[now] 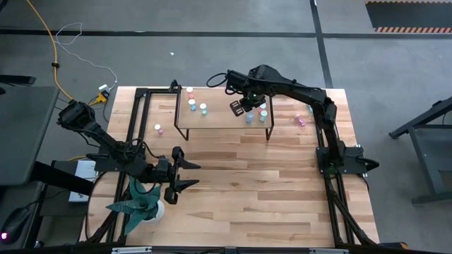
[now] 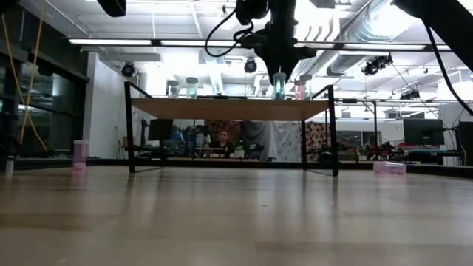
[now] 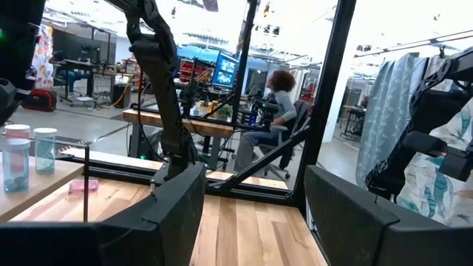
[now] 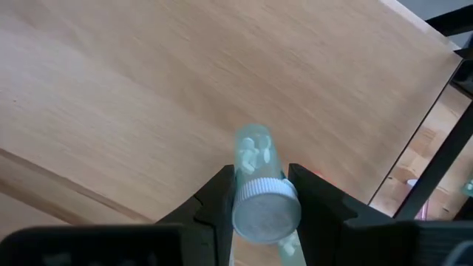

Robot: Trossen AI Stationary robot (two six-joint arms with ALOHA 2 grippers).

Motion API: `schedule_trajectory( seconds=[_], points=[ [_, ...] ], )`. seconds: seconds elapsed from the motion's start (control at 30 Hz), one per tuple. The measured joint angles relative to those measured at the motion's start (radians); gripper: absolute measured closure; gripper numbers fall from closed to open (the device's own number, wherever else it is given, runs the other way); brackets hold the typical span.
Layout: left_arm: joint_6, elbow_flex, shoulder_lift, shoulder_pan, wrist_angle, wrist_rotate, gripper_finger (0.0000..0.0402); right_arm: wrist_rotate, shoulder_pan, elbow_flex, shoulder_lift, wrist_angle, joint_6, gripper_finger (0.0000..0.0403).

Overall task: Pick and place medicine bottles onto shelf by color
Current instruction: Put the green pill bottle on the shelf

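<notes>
The shelf [image 1: 219,121] stands at the table's far middle. My right gripper [image 1: 245,107] hangs over the shelf's right half, shut on a teal medicine bottle [image 4: 255,154] with a white cap, also seen in the low view under the gripper [image 2: 278,86]. More bottles stand upright on the shelf top: a group at its left end [image 1: 192,104] and some at its right end [image 1: 263,114]. A pink bottle [image 1: 158,129] stands on the table left of the shelf, and another [image 1: 300,121] lies to its right. My left gripper [image 1: 185,175] waits open at the near left. My right gripper pinches the teal bottle's top end, at the white cap [image 4: 244,201], between its two fingers. The fingers come from above, pointing down. The bottle hangs upright below them, its bottom at the level of the shelf top [image 2: 244,108]; whether it touches I cannot tell.
A green plant in a white pot [image 1: 143,204] stands at the near left corner beside my left gripper. Black frame rails [image 1: 138,113] run along the table's left and right sides. The wide wooden table [image 1: 254,190] lies bare in front of the shelf.
</notes>
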Motion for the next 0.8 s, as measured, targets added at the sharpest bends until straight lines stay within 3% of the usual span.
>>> schedule_trajectory(
  seconds=[0.8],
  points=[
    [-0.017,0.0,0.0,0.0,-0.006,0.002,0.0179,-0.071,-0.015,0.0,0.0,-0.001,-0.006,0.0302]
  ],
)
